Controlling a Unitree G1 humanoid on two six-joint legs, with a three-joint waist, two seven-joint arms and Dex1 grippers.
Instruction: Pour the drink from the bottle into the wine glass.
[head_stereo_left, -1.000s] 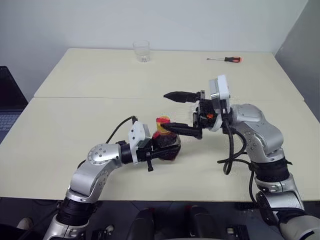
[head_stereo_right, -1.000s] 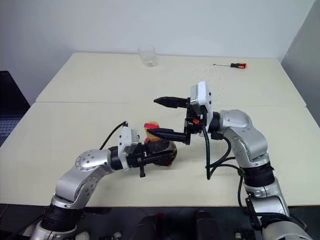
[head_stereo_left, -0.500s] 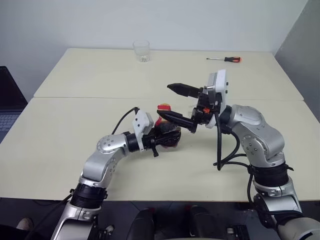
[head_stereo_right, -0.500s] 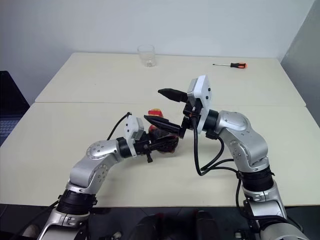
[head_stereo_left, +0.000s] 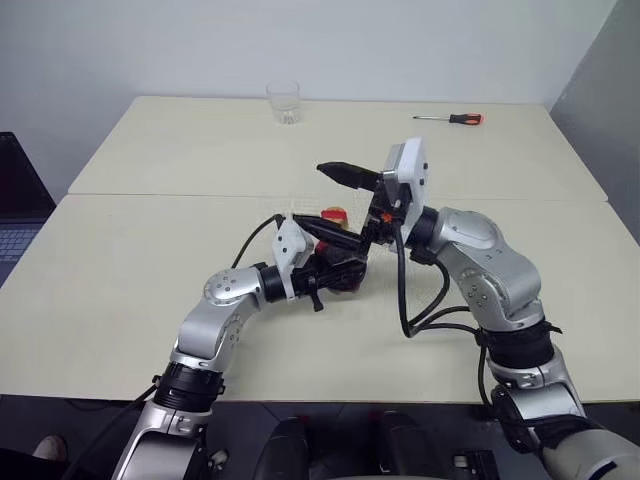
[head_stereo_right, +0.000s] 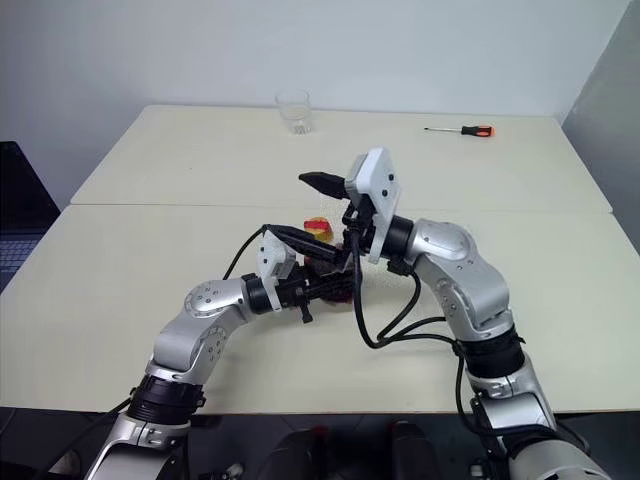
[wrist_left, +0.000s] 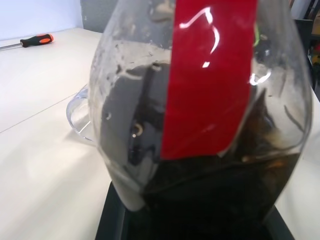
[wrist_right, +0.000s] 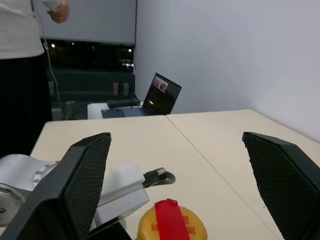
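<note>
My left gripper (head_stereo_left: 326, 277) is shut on the bottle (head_stereo_left: 340, 270), holding it over the middle of the table with its yellow-orange cap (head_stereo_left: 334, 214) up. Close up, the bottle (wrist_left: 200, 100) shows a red band, and the dark drink (wrist_left: 220, 195) sits in its lower part. My right gripper (head_stereo_left: 311, 195) is open and points left, with one finger above the cap and the other passing beside the neck. The cap (wrist_right: 171, 223) lies low between the two black fingers (wrist_right: 85, 185). The wine glass is partly in view behind the bottle.
A short clear tumbler (head_stereo_left: 284, 102) stands at the table's far edge and an orange-handled screwdriver (head_stereo_left: 452, 119) lies at the far right. A laptop (wrist_right: 160, 95) sits on another table, with a person (wrist_right: 20, 30) standing off to one side of it.
My left arm has carried the bottle forward, toward the table's middle. My right gripper has swung left and now straddles the cap, still open.
</note>
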